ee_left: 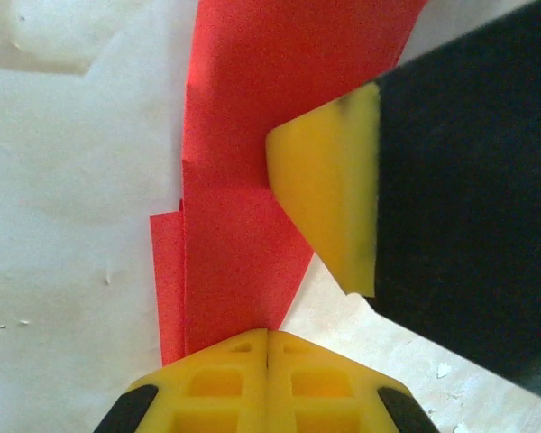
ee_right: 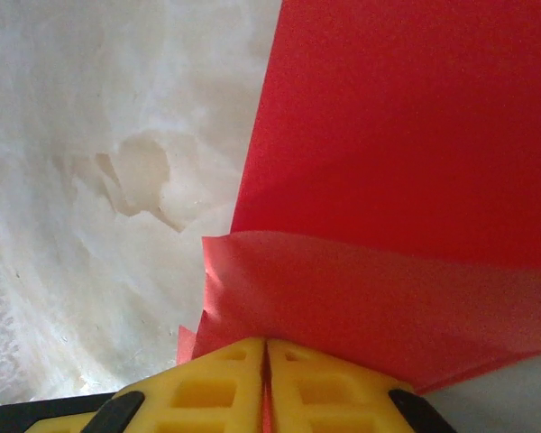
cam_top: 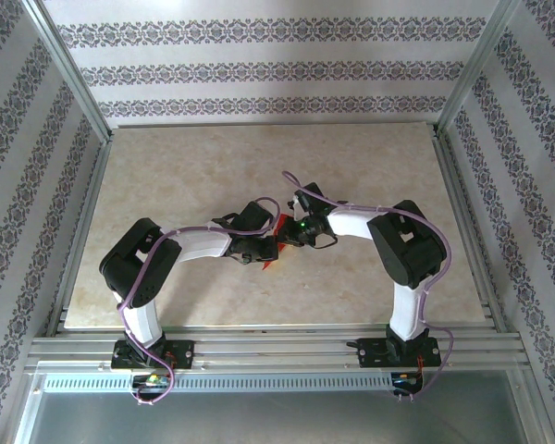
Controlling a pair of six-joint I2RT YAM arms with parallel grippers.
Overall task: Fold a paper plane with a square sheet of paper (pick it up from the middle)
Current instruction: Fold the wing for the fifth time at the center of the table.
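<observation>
Left gripper [ee_left: 268,336] was clamped shut and right gripper [ee_right: 266,343] was part open on the part-folded red sheet [ee_right: 406,135] at the middle of the bench [cam_top: 213,166]; likely working layers from opposite sides to square up the crease.

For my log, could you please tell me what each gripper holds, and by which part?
Only the left gripper pinches the folded red paper, at one layered end; the right gripper is part open at a folded edge.
</observation>
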